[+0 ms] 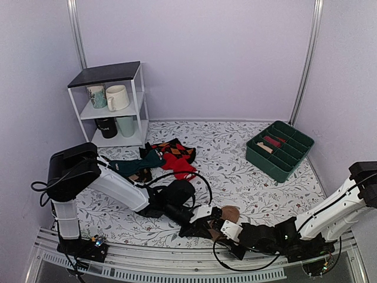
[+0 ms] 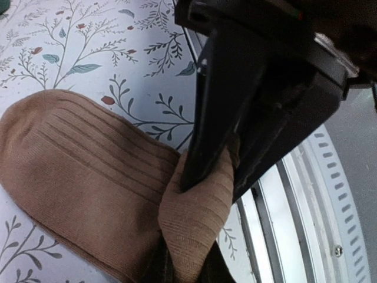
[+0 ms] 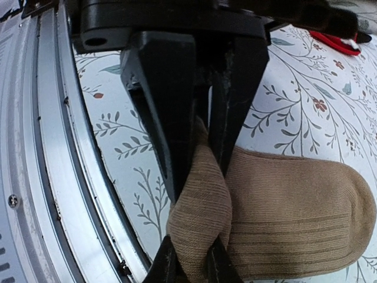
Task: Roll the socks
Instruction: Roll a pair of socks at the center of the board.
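Observation:
The tan-brown socks (image 1: 228,213) lie flat near the table's front edge, between the two arms. One edge of the socks (image 3: 294,206) is bunched into a raised fold (image 3: 200,206). My right gripper (image 3: 193,244) is shut on this fold from below in its wrist view, and my left gripper (image 3: 203,177) pinches the same fold from the opposite side. In the left wrist view, the left gripper (image 2: 191,247) holds the fold (image 2: 197,212) and the right gripper (image 2: 227,159) comes down onto it from above. The socks' ribbed body (image 2: 76,171) spreads to the back. The top view shows the left gripper (image 1: 205,227) meeting the right gripper (image 1: 219,231).
A metal rail (image 3: 53,177) runs along the table edge right beside the fold. A pile of red, argyle and teal socks (image 1: 168,156) lies behind the left arm. A green divided tray (image 1: 294,158) sits at the back right, and a white shelf with mugs (image 1: 112,106) at the back left.

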